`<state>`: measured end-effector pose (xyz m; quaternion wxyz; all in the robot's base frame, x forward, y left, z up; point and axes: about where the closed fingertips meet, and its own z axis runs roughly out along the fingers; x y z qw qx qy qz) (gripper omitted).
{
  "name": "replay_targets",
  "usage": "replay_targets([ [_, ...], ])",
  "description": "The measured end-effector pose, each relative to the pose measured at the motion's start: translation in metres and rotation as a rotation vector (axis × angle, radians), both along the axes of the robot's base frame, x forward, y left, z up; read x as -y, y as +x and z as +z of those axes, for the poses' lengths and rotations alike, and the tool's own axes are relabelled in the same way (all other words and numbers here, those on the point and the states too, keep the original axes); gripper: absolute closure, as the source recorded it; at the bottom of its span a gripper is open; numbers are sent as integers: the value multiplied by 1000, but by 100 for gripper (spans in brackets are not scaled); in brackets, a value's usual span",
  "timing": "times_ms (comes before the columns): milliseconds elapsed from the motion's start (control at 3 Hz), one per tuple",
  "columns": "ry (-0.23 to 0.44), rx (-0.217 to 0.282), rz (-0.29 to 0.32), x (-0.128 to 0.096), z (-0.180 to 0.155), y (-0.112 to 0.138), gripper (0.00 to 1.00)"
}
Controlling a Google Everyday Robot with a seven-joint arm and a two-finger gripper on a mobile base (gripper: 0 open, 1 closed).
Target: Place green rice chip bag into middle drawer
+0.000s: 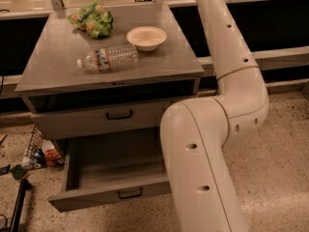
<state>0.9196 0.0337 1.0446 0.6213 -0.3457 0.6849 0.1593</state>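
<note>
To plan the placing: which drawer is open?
The lower drawer, pulled out, inside showing; the upper drawer is shut. The end effector is out of view above.

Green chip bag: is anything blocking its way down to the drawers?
Only the water bottle lies between the green chip bag and the table's front edge, above the open drawer. The tool is out of view above.
</note>
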Motion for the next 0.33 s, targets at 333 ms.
replay_targets([
  [333, -1, -7, 4, -4, -5, 1, 75],
])
